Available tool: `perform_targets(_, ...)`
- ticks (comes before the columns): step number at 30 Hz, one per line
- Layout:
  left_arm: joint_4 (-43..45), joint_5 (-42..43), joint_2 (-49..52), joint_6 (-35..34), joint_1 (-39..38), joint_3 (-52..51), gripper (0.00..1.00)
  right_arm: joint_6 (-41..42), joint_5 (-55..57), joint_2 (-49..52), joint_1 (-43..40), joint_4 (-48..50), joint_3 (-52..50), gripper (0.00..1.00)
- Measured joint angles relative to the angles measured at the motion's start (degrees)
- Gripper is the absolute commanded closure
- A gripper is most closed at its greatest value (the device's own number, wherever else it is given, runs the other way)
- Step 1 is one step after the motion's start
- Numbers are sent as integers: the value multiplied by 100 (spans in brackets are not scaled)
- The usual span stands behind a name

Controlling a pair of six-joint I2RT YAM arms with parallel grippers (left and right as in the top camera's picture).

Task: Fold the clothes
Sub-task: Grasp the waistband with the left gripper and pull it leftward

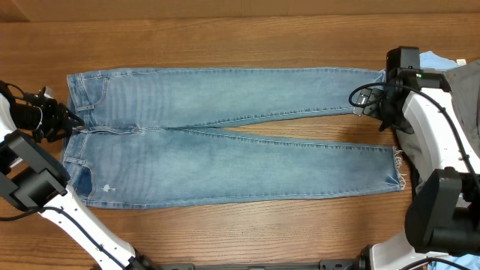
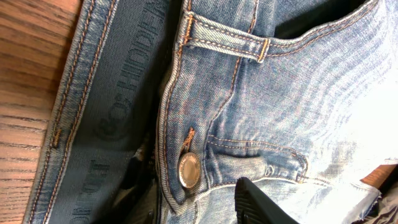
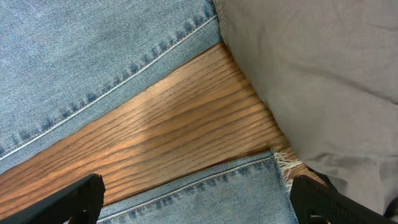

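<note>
Light-blue jeans [image 1: 225,142] lie flat on the wooden table, waistband to the left, both legs running right. My left gripper [image 1: 66,124] is at the waistband's fly. In the left wrist view [image 2: 193,202] its parted fingers straddle the bunched waistband edge beside the brass button [image 2: 188,170]. My right gripper [image 1: 367,100] hovers at the upper leg's ankle end. In the right wrist view it [image 3: 205,205] stands open, with the frayed hem [image 3: 283,165] lying between its fingers [image 3: 81,199], untouched. Grey trousers [image 3: 311,62] lie just beside that hem.
The grey trousers [image 1: 469,90] and a bright-blue garment [image 1: 435,58] are piled at the table's right edge, behind my right arm. Bare wood [image 3: 186,118] shows between the two jeans legs. The jeans' inner waistband [image 2: 106,124] gapes open toward the table's left edge.
</note>
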Motion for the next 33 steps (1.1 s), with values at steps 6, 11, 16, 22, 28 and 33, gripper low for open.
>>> perform_targets(6,22,-7,0,24,0,2,86,-4,0,0,0,0,0,0)
perform_targets(11,24,-7,0,7,0,2,96,-2,-2,0,0,0,0,0)
perform_targets(16,-85,-4,11,2,0,70,96,0,-2,0,-2,0,0,0)
perform_targets(22,-505,-166,22,-118,-9,957,96,-2,0,0,0,0,0,0)
perform_targets(28,-549,-1029,22,-551,-11,1058,95,-2,0,0,0,0,0,0)
perform_targets(33,-564,-1585,22,-841,-11,1058,95,-2,2,0,-2,0,0,0)
